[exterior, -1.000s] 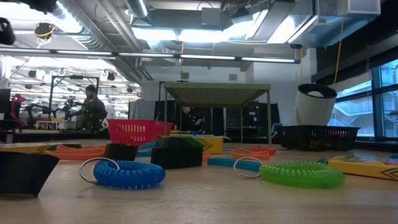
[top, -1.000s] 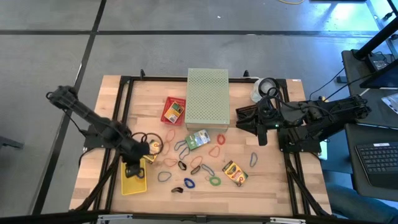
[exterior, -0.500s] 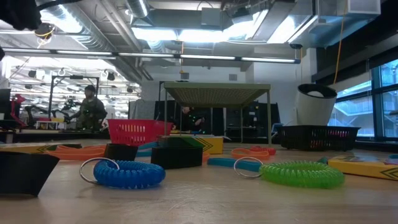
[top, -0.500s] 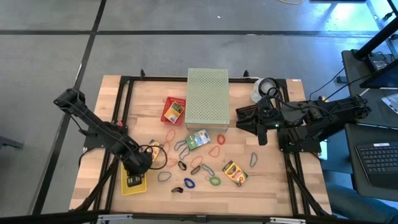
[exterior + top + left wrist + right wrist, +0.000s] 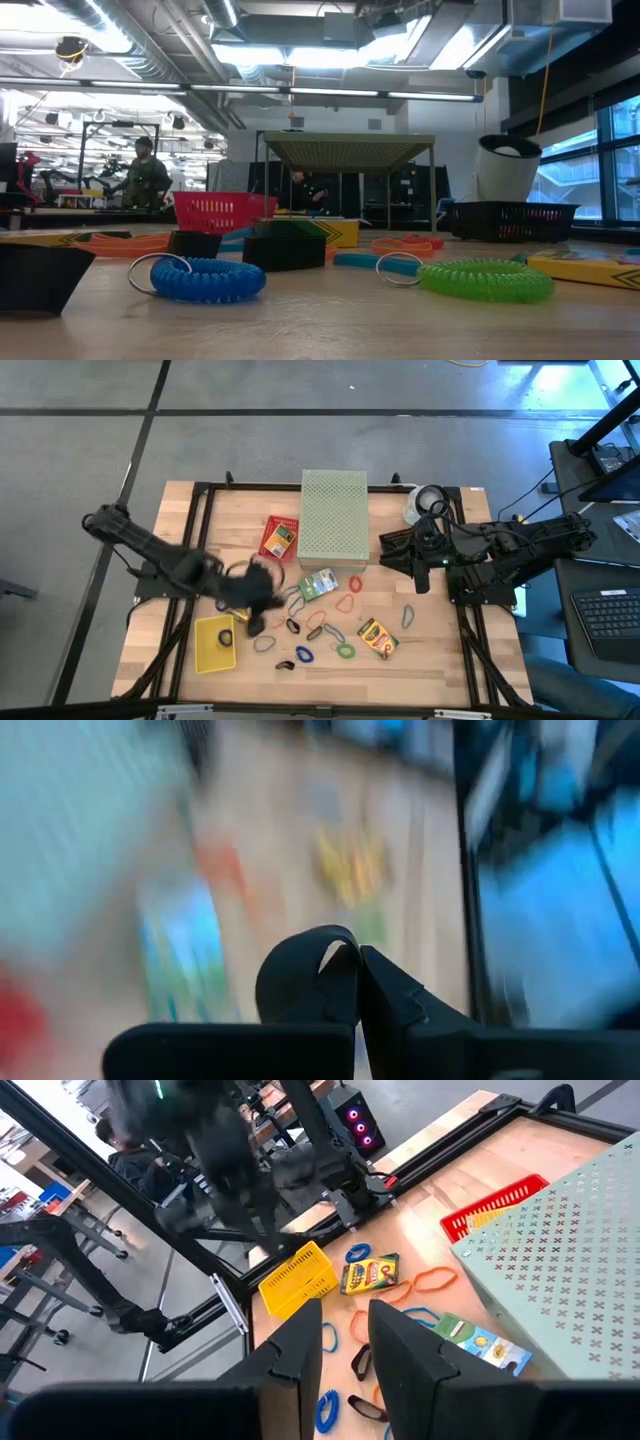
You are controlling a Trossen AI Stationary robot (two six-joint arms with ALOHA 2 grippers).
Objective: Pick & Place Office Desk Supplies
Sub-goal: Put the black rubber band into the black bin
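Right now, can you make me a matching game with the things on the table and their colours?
Things:
1. small basket at the table's front left
2. small basket beside the big perforated box
3. coil loop in the low view, right
4. coil loop in the low view, left

Colours:
A. blue
B. red
C. yellow
D. green

Pairs: 1-C, 2-B, 3-D, 4-A

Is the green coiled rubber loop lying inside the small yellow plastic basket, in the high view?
No, the green coiled rubber loop lies on the bare wooden table, well apart from the small yellow plastic basket.
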